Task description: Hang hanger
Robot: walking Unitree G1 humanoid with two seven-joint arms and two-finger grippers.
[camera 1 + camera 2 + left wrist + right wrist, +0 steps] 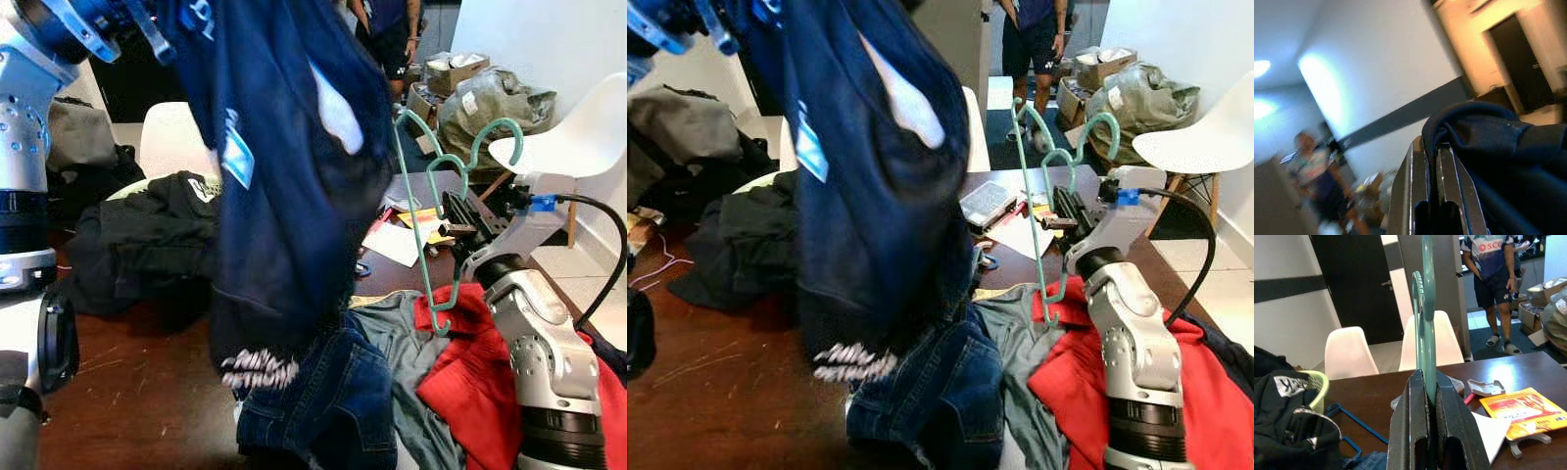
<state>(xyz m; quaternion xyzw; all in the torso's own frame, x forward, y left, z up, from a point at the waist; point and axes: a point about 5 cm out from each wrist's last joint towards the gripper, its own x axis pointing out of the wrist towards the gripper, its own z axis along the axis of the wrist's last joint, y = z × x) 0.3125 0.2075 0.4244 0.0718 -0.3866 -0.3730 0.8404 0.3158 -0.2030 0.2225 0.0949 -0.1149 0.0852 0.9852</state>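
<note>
The right gripper (1426, 396) has its jaws clamped on the hanger (423, 220), a teal one that rises between the fingers and stands upright above them. Below that gripper lie a red garment (460, 367) and jeans (931, 392) on the table (127, 392). The left gripper (1432, 161), raised high, has its jaws pinched on a fold of the navy garment (284, 176), which hangs down from it over the table. Beyond the right gripper's tips lie a yellow packet (1525, 413) and papers (1019, 235), then white chairs (1349, 355), and farther off a person (1493, 284) stands.
</note>
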